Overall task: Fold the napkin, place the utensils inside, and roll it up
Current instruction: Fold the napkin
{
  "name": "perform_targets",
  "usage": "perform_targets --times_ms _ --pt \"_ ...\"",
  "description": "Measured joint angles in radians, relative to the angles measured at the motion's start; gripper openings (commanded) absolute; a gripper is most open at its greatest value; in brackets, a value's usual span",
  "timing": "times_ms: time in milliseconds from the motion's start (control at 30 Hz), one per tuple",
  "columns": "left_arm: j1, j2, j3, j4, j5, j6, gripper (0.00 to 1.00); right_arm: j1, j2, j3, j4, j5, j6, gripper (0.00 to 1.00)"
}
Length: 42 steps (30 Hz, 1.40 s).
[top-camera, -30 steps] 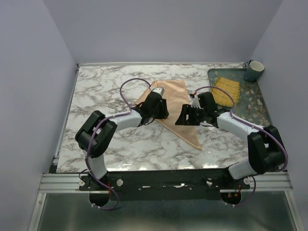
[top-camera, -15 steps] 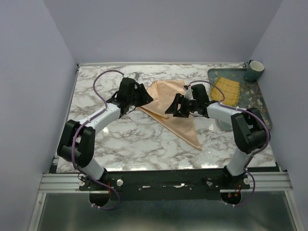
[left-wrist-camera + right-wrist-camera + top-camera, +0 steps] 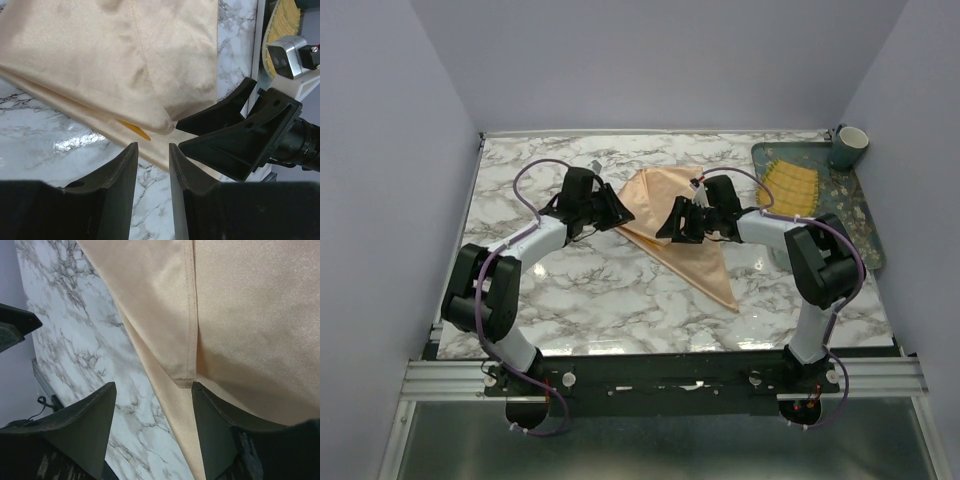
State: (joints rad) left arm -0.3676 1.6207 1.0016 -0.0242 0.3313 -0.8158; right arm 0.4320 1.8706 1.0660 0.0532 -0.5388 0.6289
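Note:
The peach-orange napkin (image 3: 690,225) lies folded on the marble, tapering to a point toward the near right. My left gripper (image 3: 612,212) is at its left edge, jaws a narrow gap apart and empty (image 3: 152,150). A yellow tip (image 3: 136,130) pokes out from between the napkin layers (image 3: 125,60) just ahead of it. My right gripper (image 3: 670,226) hovers low over the napkin's middle, wide open and empty (image 3: 152,407). A stitched corner of the upper layer (image 3: 184,380) lies between its fingers, near the right one. The rest of the utensils are hidden.
A patterned tray (image 3: 855,215) at the back right holds a yellow checked cloth (image 3: 790,188). A green cup (image 3: 848,147) stands at the tray's far corner. The right gripper's black fingers (image 3: 235,135) are close in front of the left gripper.
My left gripper moved left off the napkin's middle to its left edge. My right gripper moved left onto the napkin's middle. The napkin now shows a folded upper layer.

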Motion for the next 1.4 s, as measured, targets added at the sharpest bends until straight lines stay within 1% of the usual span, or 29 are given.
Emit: perform_targets --times_ms 400,600,633,700,800,833,933,1100,1233,1400 --pt "0.019 -0.013 -0.013 0.021 0.024 -0.012 0.38 0.001 0.06 0.041 -0.027 0.029 -0.043 0.68" --pt "0.031 -0.032 -0.013 0.022 0.025 -0.012 0.38 0.001 0.075 0.057 -0.025 0.026 -0.047 0.52" --pt "0.033 -0.035 -0.013 0.023 0.025 -0.012 0.38 0.001 0.078 0.057 -0.025 0.026 -0.049 0.46" --pt "0.037 -0.039 -0.013 0.023 0.025 -0.012 0.39 0.001 0.081 0.057 -0.025 0.025 -0.048 0.42" --pt "0.041 -0.04 -0.013 0.023 0.026 -0.012 0.38 0.001 0.081 0.057 -0.023 0.021 -0.053 0.29" --pt "0.043 -0.041 -0.013 0.023 0.026 -0.012 0.39 0.001 0.081 0.057 -0.022 0.018 -0.053 0.2" --pt "0.047 -0.041 -0.013 0.023 0.026 -0.012 0.39 0.001 0.081 0.057 -0.017 0.005 -0.056 0.11" --pt "0.054 -0.041 -0.012 0.023 0.026 -0.011 0.38 0.002 0.078 0.043 -0.006 -0.01 -0.05 0.06" --pt "0.055 -0.038 0.0 0.023 0.03 -0.012 0.39 0.004 0.064 0.015 -0.004 -0.02 -0.047 0.01" --pt "0.059 -0.011 0.031 0.031 0.039 -0.016 0.38 0.006 0.042 0.001 -0.002 -0.039 -0.043 0.0"
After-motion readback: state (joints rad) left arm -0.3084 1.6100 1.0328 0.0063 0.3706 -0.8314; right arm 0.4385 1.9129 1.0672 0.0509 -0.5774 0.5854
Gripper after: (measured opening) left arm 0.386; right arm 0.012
